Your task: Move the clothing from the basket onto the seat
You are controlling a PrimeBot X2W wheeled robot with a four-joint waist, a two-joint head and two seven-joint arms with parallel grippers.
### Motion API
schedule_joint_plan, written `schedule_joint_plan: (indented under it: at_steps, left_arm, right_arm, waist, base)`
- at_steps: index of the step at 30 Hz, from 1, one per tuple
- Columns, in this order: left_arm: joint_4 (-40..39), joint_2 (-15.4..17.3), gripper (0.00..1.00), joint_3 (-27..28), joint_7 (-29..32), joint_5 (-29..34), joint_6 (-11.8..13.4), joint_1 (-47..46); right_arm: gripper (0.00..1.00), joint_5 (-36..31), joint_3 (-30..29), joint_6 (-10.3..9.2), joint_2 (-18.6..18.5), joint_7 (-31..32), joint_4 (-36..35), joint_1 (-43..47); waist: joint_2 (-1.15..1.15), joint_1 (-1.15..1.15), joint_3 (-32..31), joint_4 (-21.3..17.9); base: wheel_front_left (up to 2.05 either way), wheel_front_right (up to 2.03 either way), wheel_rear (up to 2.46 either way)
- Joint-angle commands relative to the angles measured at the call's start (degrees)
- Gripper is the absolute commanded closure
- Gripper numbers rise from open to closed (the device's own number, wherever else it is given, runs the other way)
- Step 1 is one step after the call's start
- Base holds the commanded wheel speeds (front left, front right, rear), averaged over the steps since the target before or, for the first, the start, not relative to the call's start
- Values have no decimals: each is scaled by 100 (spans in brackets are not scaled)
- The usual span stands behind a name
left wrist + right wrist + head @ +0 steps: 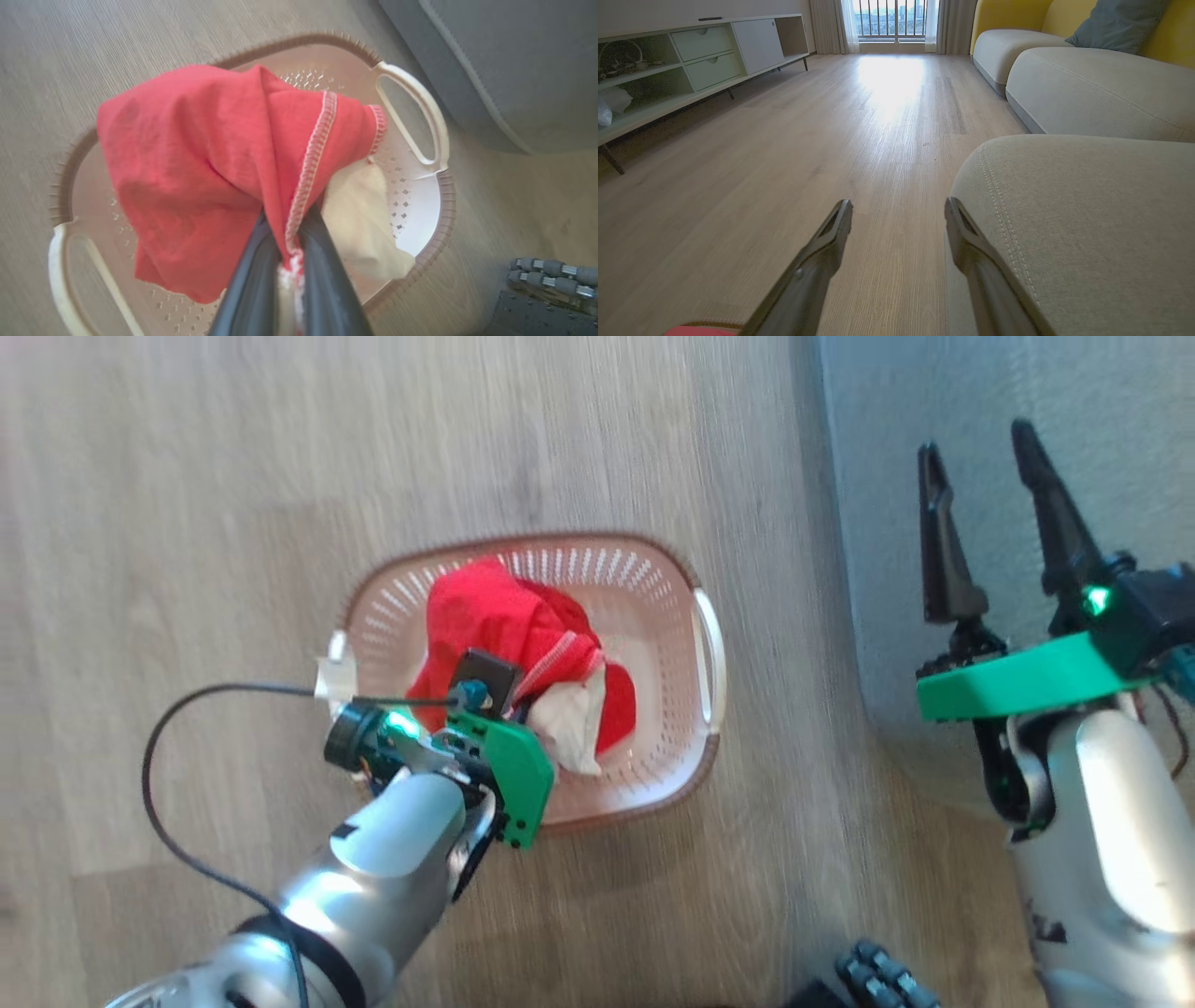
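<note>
Left: the left arm reaches in over the near rim of the basket [674, 625]. A black cable [157, 775] loops from its wrist above the wooden floor [187, 476].

Left tool [286, 233]: closed on the clothing [196, 163], with the pale stitched hem pinched between its two dark fingers [252, 280].

Clothing: a bunched bright red bundle with a white part on its right side. In the head view it lies wholly within the basket's outline. Cannot tell whether the lower folds touch the basket floor.

Basket: cream plastic, perforated sides, brown rim, white side handles. It stands on the wooden floor near the seat [887, 476], with a strip of floor between them.

Right: the seat is grey-green fabric with a rounded corner and a line of pale stitching. No clothing lies on the part in view.

Right tool [976, 441]: jaws spread wide, nothing between them. It hangs at the seat's edge. In the right wrist view one finger [831, 242] is over the floor and the other is over the seat's corner.
</note>
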Motion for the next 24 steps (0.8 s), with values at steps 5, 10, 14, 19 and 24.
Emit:
schedule_joint_plan:
  at_steps: [5, 10, 14, 19, 24]
  left_arm:
    - [-408, 8, 100, 435, -116, -62, 149, 240]
    - [-911, 13, 100, 1271, -119, 472, 242, 624]
    - [-1494, 125, 100, 2044, -119, 1066, 222, 1085]
    - [-2346, 246, 100, 2982, -120, 1774, 133, 1722]
    - [-3282, 265, 100, 3821, -120, 2449, -70, 2313]
  right_arm:
    - [0, 12, 120, 0, 8, -36, 30, 358]
    - [0, -21, 136, 0, 63, -36, 197, 616]
    - [0, -34, 192, 0, 111, -36, 304, 805]
    - [0, -28, 199, 0, 183, -36, 390, 1037]
    - [0, -53, 204, 0, 209, -36, 409, 1291]
  waist:
    - [0, 1, -1123, 328]
    - [0, 1, -1702, 434]
    - [0, 1, -2120, 452]
    - [0, 1, -2567, 437]
    - [0, 1, -2926, 461]
  base:
    - [0, 0, 0]
    - [0, 0, 0]
    - [0, 0, 0]
    - [0, 0, 0]
    - [0, 0, 0]
